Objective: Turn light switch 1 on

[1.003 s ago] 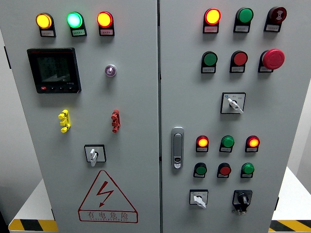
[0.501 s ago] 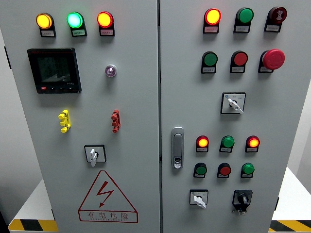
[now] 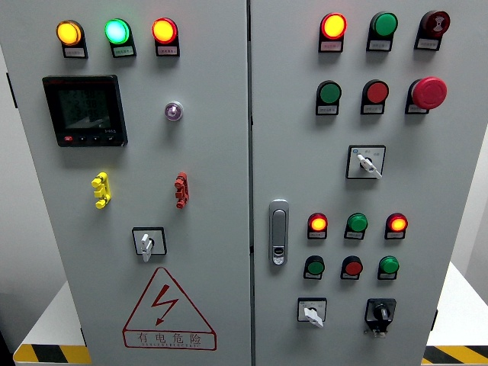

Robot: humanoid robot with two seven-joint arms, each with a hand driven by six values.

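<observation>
We face the control cabinet (image 3: 213, 152) with neither hand in the frame, so we cannot tell whether they are open or closed.

Lowest in the frame sit the warning triangle (image 3: 168, 309) and two knobs at lower right, one white (image 3: 312, 311) and one black (image 3: 380, 312). Above them we count two more white knobs, lower left (image 3: 148, 242) and right of centre (image 3: 366, 162), a door handle (image 3: 279, 232), a screen (image 3: 85, 110) and a red mushroom button (image 3: 428, 92). Six lamps glow: three at upper left, one at upper right, two in the lower right cluster. No readable label marks switch 1, so we cannot tell where it is. The risk, we judge, is turning the wrong knob or bumping the mushroom button.
</observation>
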